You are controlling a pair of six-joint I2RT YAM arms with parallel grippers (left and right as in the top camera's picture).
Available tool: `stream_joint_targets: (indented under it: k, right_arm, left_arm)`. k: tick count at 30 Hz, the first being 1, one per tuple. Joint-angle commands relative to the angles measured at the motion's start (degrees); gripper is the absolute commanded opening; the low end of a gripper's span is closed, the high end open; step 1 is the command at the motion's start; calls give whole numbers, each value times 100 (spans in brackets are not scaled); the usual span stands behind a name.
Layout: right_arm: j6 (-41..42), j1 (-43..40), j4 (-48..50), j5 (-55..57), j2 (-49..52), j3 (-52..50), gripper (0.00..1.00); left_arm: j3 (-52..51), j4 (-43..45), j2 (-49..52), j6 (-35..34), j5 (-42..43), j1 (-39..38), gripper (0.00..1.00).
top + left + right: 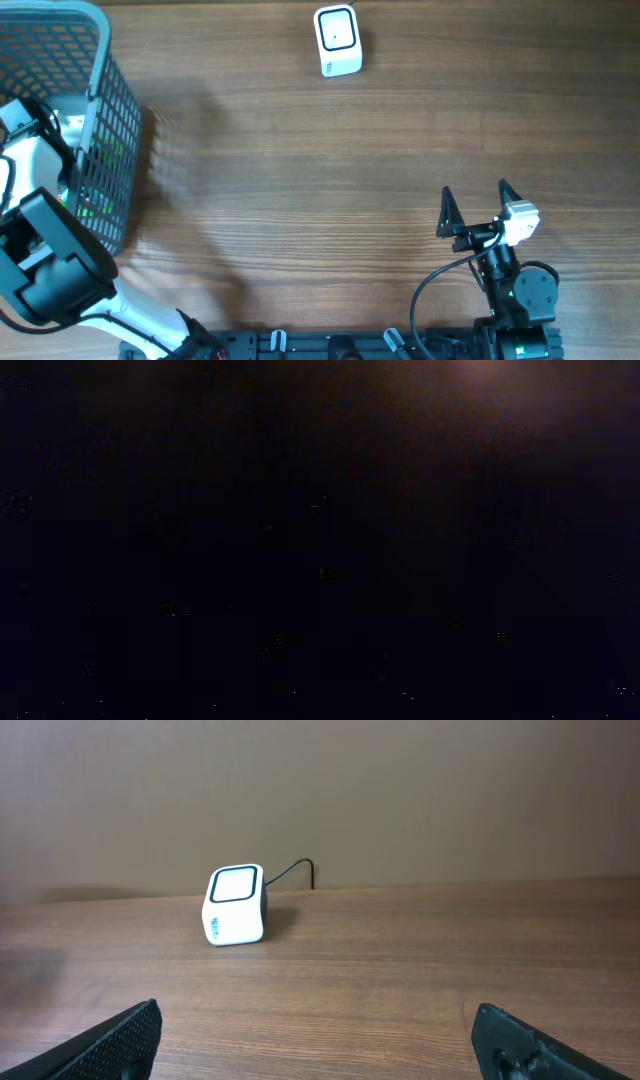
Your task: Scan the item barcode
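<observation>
While the left arm point(40, 240) was down inside the basket point(100, 60), I logged the station as follows.

Basket: grey mesh, at the left end of the table point(300, 200).

Item: not made out. A green patch point(97, 205) showed through the mesh. I took it for the item, lying in the basket under the arm, but could not confirm it.

Left tool: hidden by the arm and the basket wall. The left wrist view was black. I could not tell whether it was spread, pressed together or pinching anything.

Right tool point(478, 210): fingers spread wide, nothing between them, raised well over the table near its front right, well apart from the basket.

Scanner point(337, 40): white, on the far side of the table, cable point(295, 870) behind it. Its window faced up and toward the right tool.

Step in hand, by my judgement: picking the item out of the basket.

Handling notes:
- Pinch the item alone, catching no mesh.
- Keep the fingers off the barcode face.
- Lift straight up until clear of the rim, then travel.
- Present the barcode squarely to the scanner window and hold it steady.
- Leave the right tool parked clear of that path.
</observation>
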Motion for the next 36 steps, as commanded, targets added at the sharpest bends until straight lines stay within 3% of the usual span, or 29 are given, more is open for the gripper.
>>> stream_joint_targets:
  k: [1, 7, 31, 36]
  right_arm:
    - [90, -31, 15, 11, -35, -7, 100]
    - [90, -31, 15, 11, -35, -7, 100]
    - [90, -31, 15, 11, -35, -7, 100]
    - [90, -31, 15, 11, -35, -7, 100]
  left_arm:
    - [-155, -11, 184, -72, -50, 17, 4]
    - [247, 0, -564, -450, -72, 17, 4]
    - [1766, 81, -3104, -455, -564, -2, 4]
    - [2194, 83, -3620, -892, -560, -7, 4]
